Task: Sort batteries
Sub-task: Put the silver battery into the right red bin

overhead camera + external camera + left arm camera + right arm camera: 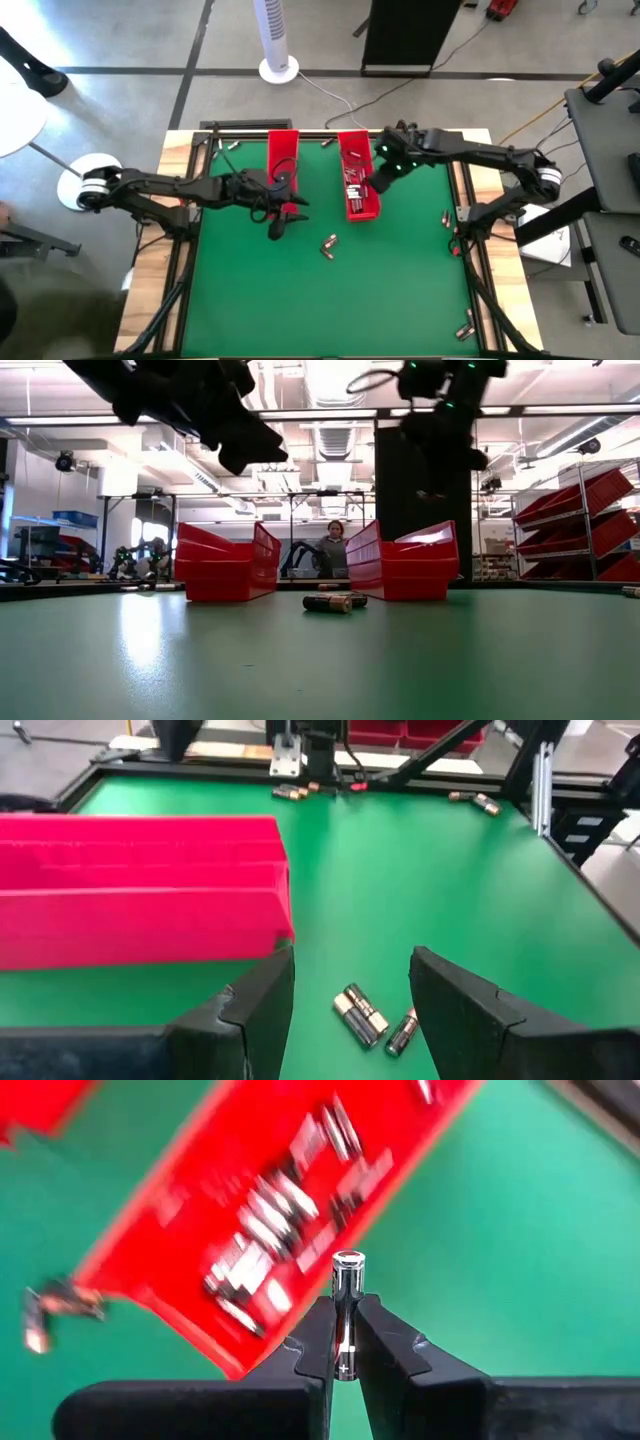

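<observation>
Two long red trays stand at the far middle: the left tray (pixel 283 158) and the right tray (pixel 357 180), which holds several batteries (pixel 270 1210). My right gripper (pixel 345 1308) hangs above the right tray's right side, shut on one small silvery battery (pixel 347 1275). Near the left tray's near end my left gripper (pixel 352 960) hovers open and holds nothing. A few loose batteries (pixel 365 1015) lie on the green mat (pixel 400 290) just beyond it, also seen in the low view (pixel 335 601). My right gripper pinches the silvery battery between its two fingers, on the battery's lower half (pixel 345 1342). The battery lies along the fingers and its capped end sticks out past the fingertips. The fingers slant downward. The battery is lifted clear of the mat and the tray.
More batteries lie near the mat's right edge (pixel 445 217), at the near right corner (pixel 465 325) and by the far left corner (pixel 228 147). A black frame rims the mat. A person (pixel 335 550) sits beyond the table's far side.
</observation>
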You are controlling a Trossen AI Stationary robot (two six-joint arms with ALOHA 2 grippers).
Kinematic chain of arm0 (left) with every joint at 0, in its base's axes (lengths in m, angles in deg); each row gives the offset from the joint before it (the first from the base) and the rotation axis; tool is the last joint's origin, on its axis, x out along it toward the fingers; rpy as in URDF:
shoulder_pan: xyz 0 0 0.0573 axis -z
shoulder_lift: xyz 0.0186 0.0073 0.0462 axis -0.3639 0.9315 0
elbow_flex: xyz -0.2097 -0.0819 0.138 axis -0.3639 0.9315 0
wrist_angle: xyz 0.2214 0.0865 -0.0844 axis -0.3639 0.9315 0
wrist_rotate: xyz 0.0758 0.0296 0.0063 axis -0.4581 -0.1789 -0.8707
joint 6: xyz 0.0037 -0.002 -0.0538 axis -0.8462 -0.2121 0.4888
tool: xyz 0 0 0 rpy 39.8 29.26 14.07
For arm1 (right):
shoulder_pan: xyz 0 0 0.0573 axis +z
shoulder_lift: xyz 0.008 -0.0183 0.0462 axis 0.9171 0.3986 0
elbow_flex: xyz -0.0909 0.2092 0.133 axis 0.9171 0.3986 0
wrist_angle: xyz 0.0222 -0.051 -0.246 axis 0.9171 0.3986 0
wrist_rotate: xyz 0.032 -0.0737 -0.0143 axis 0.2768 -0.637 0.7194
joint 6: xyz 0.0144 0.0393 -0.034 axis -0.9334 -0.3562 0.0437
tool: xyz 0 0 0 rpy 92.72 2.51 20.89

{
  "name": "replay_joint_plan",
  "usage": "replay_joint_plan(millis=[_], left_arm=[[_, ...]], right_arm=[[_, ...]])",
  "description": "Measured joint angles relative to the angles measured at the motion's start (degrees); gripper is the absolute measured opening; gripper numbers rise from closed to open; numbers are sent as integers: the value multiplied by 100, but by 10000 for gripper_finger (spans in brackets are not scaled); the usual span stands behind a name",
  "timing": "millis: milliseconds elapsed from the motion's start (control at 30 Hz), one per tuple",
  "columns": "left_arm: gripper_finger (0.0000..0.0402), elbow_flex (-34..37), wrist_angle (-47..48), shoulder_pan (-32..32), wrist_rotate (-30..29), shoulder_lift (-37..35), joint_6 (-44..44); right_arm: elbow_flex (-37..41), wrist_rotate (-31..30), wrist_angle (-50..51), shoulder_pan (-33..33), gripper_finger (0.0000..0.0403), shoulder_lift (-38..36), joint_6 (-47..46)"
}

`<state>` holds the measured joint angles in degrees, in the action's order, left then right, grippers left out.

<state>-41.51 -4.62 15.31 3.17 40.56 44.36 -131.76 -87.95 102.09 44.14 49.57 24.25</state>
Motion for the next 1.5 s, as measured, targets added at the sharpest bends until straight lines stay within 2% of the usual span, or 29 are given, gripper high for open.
replay_joint_plan(millis=[200,533,767,900,1033,1300,1500], left_arm=[[180,0,281,12,1,-196,-90],[180,0,311,321,-169,-716,-193],[180,2,541,730,-873,-938,-377],[180,2,601,750,-968,-1012,-436],[180,2,602,750,-1055,-1018,-481],[180,2,593,750,-1057,-1018,-496],[180,0,545,750,-1059,-1018,-478]], right_arm=[[-969,0,-35,11,27,740,311],[-1803,-7,-48,-192,27,2475,1231],[-2091,9,-11,-319,27,3079,3753],[-2089,66,71,-384,27,3126,5229],[-2082,200,-36,-433,27,3134,6153],[-2076,203,-176,-471,27,3183,6054],[-2067,179,-293,-528,27,3491,5906]])
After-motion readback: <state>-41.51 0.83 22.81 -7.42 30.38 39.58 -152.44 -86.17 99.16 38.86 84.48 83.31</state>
